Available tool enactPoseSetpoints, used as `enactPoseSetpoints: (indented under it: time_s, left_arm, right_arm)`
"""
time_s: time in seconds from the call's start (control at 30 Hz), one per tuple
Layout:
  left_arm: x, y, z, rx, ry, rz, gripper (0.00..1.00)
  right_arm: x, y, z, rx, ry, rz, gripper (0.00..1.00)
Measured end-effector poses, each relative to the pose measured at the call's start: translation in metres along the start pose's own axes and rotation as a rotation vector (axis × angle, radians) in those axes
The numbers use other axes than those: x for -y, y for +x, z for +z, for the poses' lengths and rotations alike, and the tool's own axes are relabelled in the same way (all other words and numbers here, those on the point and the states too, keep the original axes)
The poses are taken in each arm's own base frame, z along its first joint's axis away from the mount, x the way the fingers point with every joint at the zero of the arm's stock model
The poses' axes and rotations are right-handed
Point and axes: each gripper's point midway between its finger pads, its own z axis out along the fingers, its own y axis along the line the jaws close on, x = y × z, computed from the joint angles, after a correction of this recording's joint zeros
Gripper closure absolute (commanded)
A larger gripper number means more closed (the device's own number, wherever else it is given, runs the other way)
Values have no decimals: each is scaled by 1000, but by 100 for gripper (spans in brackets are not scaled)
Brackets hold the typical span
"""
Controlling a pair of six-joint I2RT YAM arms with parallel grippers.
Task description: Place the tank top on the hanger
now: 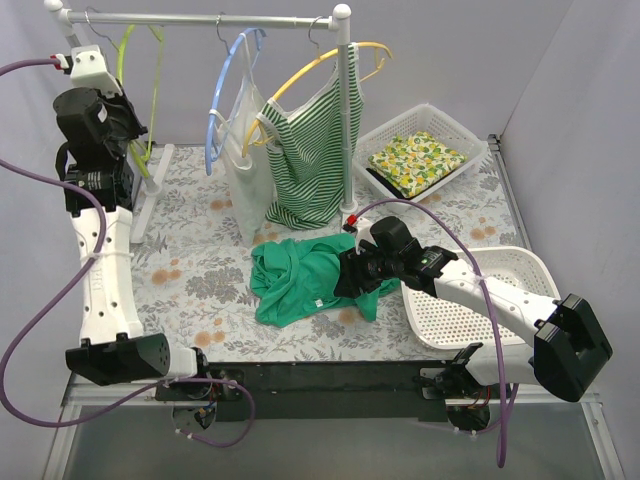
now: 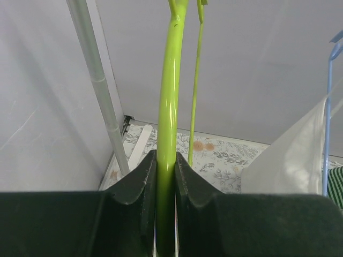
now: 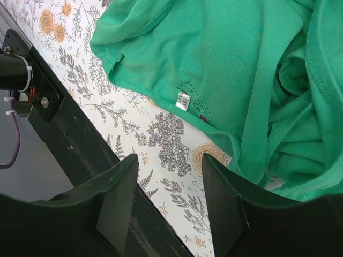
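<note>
- Right gripper (image 1: pixel 352 274) is nearest the bases, jaws spread wide and holding nothing. It hangs just over the 4 o'clock edge of the tank top (image 1: pixel 298 276). In the wrist view, the right gripper (image 3: pixel 170 168) frames bare floral tablecloth (image 3: pixel 161 134), with the green fabric (image 3: pixel 230 59) up at 1 o'clock.
- The tank top lies crumpled on the cloth around the middle of the table, a small white label (image 3: pixel 183 100) showing on it.
- At 3 o'clock from it, an empty-looking white basket (image 1: pixel 520 256) sits under the right arm.
- Further back at 1 o'clock, a second basket (image 1: pixel 455 128) holds a lemon-print cloth.
- Along the far side the rail (image 1: pixel 200 17) carries a light-blue hanger (image 1: pixel 214 100) with a white top (image 1: pixel 245 175), and a yellow hanger (image 1: pixel 310 64) with a striped top (image 1: pixel 305 165).
- Way out at 10 o'clock, the left gripper (image 1: pixel 135 125) is clamped on the lime hanger (image 1: pixel 153 100). In the wrist view, the left gripper's (image 2: pixel 166 166) jaws pinch the hanger's (image 2: pixel 170 80) arm, which hangs off the rail end.
</note>
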Motion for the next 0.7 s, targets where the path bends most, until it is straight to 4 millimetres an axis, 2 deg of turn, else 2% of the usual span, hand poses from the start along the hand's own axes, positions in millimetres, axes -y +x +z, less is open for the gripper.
enactPoseSetpoints:
  time_s: [0.3, 0.53, 0.7]
  left_arm:
    - [0, -11, -54, 35, 6, -62, 100]
    - [-3, 12, -97, 1, -5, -90, 100]
    - [-4, 23, -123, -27, -6, -111, 100]
  right_arm:
    - [3, 9, 0, -8, 3, 4, 41]
    - [4, 16, -4, -6, 1, 3, 41]
    - [0, 11, -10, 19, -6, -3, 41]
